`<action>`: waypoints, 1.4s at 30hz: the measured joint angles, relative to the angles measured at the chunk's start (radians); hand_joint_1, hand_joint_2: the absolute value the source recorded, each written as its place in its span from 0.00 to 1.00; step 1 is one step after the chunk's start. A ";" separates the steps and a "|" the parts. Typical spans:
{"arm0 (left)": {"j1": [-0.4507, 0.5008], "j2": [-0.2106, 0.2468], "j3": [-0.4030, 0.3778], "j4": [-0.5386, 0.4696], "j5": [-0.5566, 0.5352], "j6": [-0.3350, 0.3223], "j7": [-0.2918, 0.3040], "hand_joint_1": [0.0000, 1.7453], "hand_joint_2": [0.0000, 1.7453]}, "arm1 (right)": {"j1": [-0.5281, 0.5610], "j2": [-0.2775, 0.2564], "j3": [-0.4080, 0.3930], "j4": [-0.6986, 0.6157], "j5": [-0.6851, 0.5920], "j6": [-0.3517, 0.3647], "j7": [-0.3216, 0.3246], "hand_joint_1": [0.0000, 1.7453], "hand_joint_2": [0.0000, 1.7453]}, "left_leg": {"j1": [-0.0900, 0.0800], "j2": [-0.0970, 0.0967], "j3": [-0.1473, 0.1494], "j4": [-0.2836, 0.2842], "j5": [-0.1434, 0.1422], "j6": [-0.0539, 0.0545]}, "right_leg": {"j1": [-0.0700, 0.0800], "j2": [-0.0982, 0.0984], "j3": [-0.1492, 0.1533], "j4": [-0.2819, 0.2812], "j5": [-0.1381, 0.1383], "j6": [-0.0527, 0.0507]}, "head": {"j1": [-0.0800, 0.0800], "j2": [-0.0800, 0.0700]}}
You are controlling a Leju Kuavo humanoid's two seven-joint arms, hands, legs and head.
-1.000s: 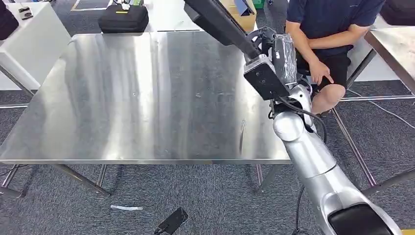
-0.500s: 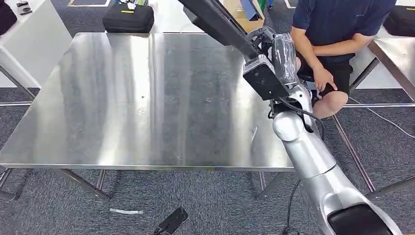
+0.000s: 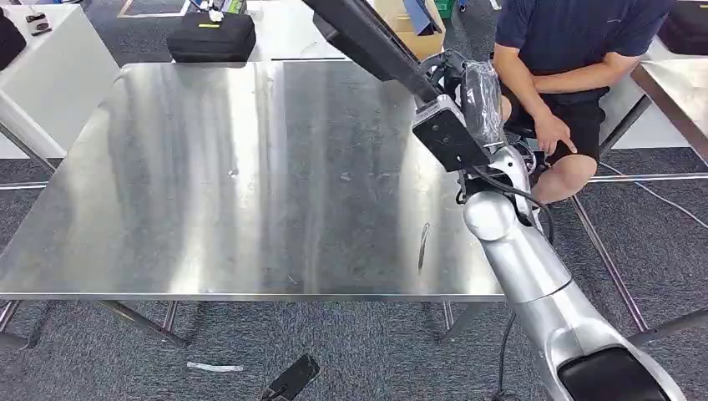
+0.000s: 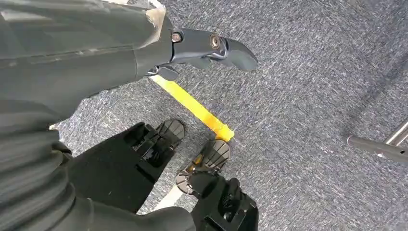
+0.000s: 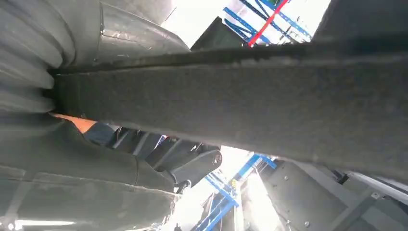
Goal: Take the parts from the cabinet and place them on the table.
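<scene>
So right hand is up at the table's far right edge, wrapped in plastic, clamped on a long dark part; part angles up and away over the table, off the top of the head view. Right wrist view: part runs across as a dark, rough-faced bar, thumb curled under it. Silver right arm comes in from the lower right, black cable looped at the wrist

Left hand hangs down over grey carpet, fingers apart, nothing in it; yellow floor stripe below

Steel table is just ahead. Black case sits beyond the far edge, white table far left. Person in dark blue shirt sits at the far right corner, hand on their knee, near the right hand. On the carpet in front of the table: a small white strip
</scene>
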 joint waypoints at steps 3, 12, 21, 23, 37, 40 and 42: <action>0.000 0.000 0.000 0.000 0.000 0.000 0.000 0.00 1.00 | 0.000 0.000 0.002 0.002 0.000 0.000 0.000 1.00 1.00 | 0.000 0.000 0.000 0.000 0.001 -0.003 | 0.001 0.000 0.000 0.000 0.002 -0.004 | 0.001 0.000; 0.000 0.000 0.003 0.000 -0.002 -0.003 -0.001 0.00 1.00 | -0.010 0.009 0.012 0.018 0.027 0.008 -0.008 1.00 1.00 | -0.005 0.000 0.001 0.000 0.003 -0.004 | -0.004 -0.001 0.003 0.000 0.002 -0.004 | 0.001 0.000; -0.013 -0.009 -0.003 0.000 -0.028 -0.044 -0.001 0.00 1.00 | -0.153 0.055 0.147 0.150 0.376 0.066 0.114 1.00 1.00 | -0.008 0.003 0.001 0.001 0.002 -0.004 | -0.006 0.000 0.002 0.000 0.002 -0.004 | -0.001 0.000; -0.019 -0.017 -0.007 0.000 -0.034 -0.051 -0.001 0.00 1.00 | -0.187 0.067 0.197 0.217 0.448 0.069 0.131 1.00 1.00 | -0.008 0.000 0.002 0.001 0.003 -0.004 | -0.005 -0.001 0.004 0.000 0.002 -0.004 | 0.001 0.000; -0.030 -0.027 -0.021 0.000 -0.053 -0.076 -0.001 0.00 1.00 | -0.238 0.161 0.405 0.472 0.692 0.096 0.178 1.00 1.00 | -0.008 0.001 0.002 0.001 0.003 -0.004 | -0.006 -0.002 0.004 0.000 0.002 -0.004 | 0.001 0.000; -0.037 -0.030 -0.026 0.000 -0.056 -0.079 0.002 0.00 1.00 | -0.232 0.185 0.441 0.494 0.733 0.123 0.181 1.00 1.00 | -0.008 0.001 0.002 0.001 0.003 -0.004 | -0.006 -0.002 0.004 0.000 0.002 -0.004 | 0.001 0.000; -0.039 -0.031 -0.031 0.000 -0.057 -0.079 0.003 0.00 1.00 | -0.225 0.206 0.463 0.510 0.747 0.132 0.182 1.00 1.00 | -0.008 0.001 0.002 0.001 0.003 -0.004 | -0.006 -0.002 0.004 0.000 0.002 -0.004 | 0.001 0.000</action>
